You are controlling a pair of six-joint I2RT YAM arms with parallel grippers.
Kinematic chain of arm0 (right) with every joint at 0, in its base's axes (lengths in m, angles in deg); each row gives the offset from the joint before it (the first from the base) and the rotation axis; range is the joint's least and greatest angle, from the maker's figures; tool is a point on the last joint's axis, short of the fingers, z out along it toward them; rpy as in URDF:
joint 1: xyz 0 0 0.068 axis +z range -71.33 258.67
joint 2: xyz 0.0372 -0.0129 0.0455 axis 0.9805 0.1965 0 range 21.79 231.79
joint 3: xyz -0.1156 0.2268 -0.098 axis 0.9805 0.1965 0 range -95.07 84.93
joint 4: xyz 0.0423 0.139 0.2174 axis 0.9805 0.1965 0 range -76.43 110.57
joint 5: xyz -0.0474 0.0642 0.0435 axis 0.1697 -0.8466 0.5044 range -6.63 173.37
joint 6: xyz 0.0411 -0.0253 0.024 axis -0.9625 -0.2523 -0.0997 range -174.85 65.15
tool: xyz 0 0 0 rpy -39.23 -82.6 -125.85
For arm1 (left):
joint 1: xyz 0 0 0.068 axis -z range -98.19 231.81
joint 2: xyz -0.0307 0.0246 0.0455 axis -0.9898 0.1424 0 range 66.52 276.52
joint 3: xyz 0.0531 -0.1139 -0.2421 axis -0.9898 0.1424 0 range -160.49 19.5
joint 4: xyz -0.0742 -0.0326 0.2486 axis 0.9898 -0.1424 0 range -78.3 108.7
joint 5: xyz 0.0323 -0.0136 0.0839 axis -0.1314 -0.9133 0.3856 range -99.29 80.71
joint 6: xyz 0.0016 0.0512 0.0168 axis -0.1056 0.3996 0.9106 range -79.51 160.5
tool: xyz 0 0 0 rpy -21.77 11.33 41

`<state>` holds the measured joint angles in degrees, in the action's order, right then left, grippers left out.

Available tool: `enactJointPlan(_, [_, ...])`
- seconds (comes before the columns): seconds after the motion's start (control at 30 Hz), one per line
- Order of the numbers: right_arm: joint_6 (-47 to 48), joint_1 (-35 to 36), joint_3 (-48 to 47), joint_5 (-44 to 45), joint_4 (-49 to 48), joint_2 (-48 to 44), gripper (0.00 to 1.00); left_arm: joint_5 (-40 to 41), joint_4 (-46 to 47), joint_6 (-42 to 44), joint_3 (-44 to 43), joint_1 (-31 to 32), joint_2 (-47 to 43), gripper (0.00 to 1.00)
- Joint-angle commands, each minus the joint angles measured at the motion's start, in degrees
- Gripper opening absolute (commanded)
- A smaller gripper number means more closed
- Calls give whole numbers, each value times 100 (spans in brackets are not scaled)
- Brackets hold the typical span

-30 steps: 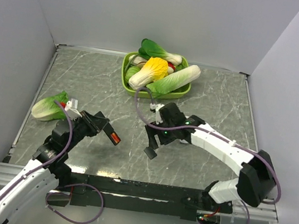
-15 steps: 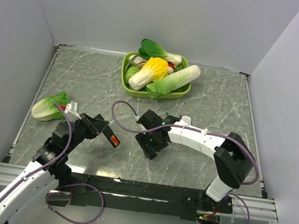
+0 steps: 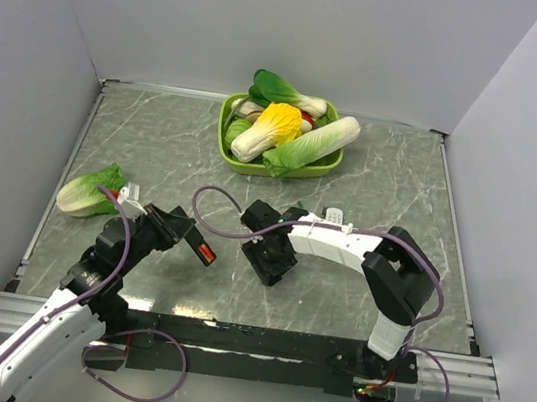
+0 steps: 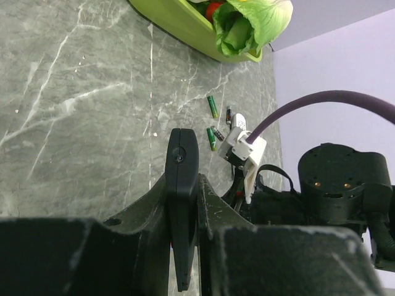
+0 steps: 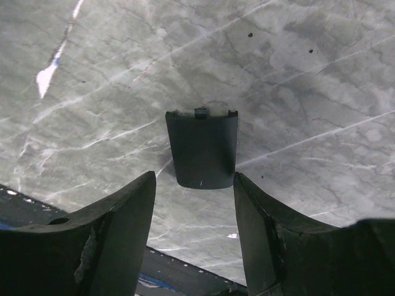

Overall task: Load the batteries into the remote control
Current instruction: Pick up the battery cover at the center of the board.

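Observation:
My left gripper (image 3: 189, 236) is shut on the slim black remote control (image 3: 199, 245), held above the table with a red-orange patch showing at its free end. In the left wrist view the remote (image 4: 182, 185) stands edge-on between the fingers (image 4: 210, 209). Several small green batteries (image 4: 212, 106) lie on the table beyond it, near my right arm. My right gripper (image 3: 273, 265) is open and empty, low over the table. In the right wrist view a small black cover piece (image 5: 202, 148) lies flat just beyond the open fingertips (image 5: 133, 203).
A green bowl (image 3: 228, 149) of toy vegetables stands at the back centre. A loose toy cabbage (image 3: 88, 188) lies at the left, near my left arm. The right arm's purple cable (image 3: 210, 197) loops over the table between the two grippers.
My right arm has moved its gripper mostly straight down, turning it a little, over the cover piece. The left gripper and the remote have barely moved.

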<state>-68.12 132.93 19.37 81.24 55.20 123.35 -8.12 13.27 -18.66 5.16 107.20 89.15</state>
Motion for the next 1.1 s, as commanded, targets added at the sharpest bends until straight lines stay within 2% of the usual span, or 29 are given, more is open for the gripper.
enactJointPlan(0.0, [-149,93,-124,204,56,198,61,-64,279,-96,-6,19,-22,1])
enactJointPlan(0.37, [-263,252,69,494,-67,453,59,-64,323,-140,20,19,-4,1])
enactJointPlan(0.63, [-220,322,263,459,-146,304,45,-205,499,-333,212,19,-31,1])
enactJointPlan(0.77, [-140,313,246,459,-128,66,39,-345,1131,-622,494,19,13,1])
enactJointPlan(1.07, [9,392,53,503,152,-487,34,-363,2308,-1238,1162,19,66,1])
